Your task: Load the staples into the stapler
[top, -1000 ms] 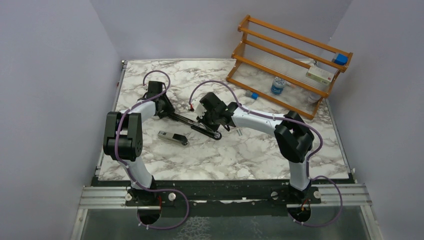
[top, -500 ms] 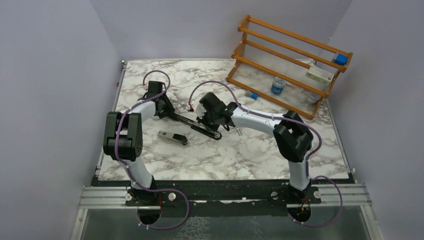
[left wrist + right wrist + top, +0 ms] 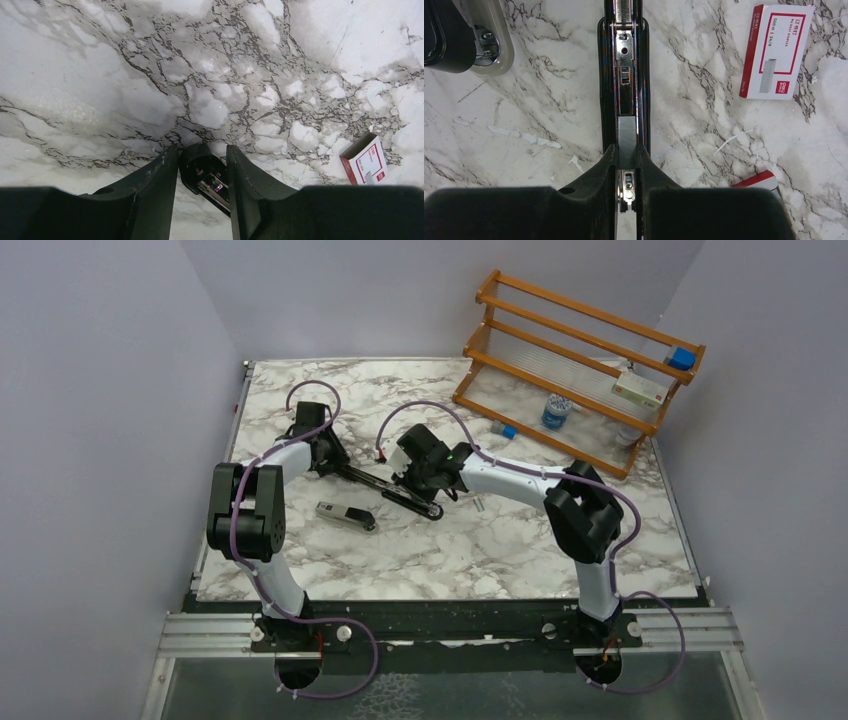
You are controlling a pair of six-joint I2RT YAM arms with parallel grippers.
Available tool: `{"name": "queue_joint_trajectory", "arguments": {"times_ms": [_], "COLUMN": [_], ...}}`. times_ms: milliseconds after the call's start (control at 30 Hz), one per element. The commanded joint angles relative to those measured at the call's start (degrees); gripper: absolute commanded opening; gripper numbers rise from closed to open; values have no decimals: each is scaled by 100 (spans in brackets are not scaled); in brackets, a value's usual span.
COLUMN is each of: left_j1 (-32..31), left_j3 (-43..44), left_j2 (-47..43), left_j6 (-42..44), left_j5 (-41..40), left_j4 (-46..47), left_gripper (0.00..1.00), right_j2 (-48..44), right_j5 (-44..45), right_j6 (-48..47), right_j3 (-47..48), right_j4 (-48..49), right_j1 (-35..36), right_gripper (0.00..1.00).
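Black and slim, the stapler (image 3: 378,485) lies opened flat on the marble worktop (image 3: 520,540). Its long axis runs from the left end effector (image 3: 335,465), at one end, to beneath the right end effector (image 3: 420,488), which hangs over the other half. A second grey-and-black piece (image 3: 345,515) lies apart, on the near side of both.

From the left wrist, the fingers are clamped either side of the stapler's rounded, glossy plastic end, with a glint of metal inside it. A red-and-white card box (image 3: 365,162), flap open, lies ahead and to the right of these fingers, not touching.

From the right wrist, the fingers pinch the near end of a ribbed silver-grey staple strip (image 3: 626,132). The strip points straight ahead of them, parallel to the bright steel channel and sitting between its black walls. The channel runs on ahead, with slots and a rivet showing.

The right arm is the nearer one for seating the strip. That move likely turns on keeping strip and channel in line while the left steadies the body.
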Motion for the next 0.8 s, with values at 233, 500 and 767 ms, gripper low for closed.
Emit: {"name": "queue_joint_trajectory", "arguments": {"times_ms": [233,500,767], "left_j1": [34,34,34], "left_j3": [112,108,106], "left_j2": [134,118,118], "left_j6": [51,47,60], "left_j5": [93,89,94], "left_j4": [-12,-12,-13], "left_gripper": [41,41,41], "right_j2": [159,85,-687], "right_j5": [-116,-87,141], "right_j6": [130,160,472], "right_j3": [115,99,-462], "right_j4": [-214,-159,830], "right_j1": [24,24,0], "right_gripper": [26,30,39]}}
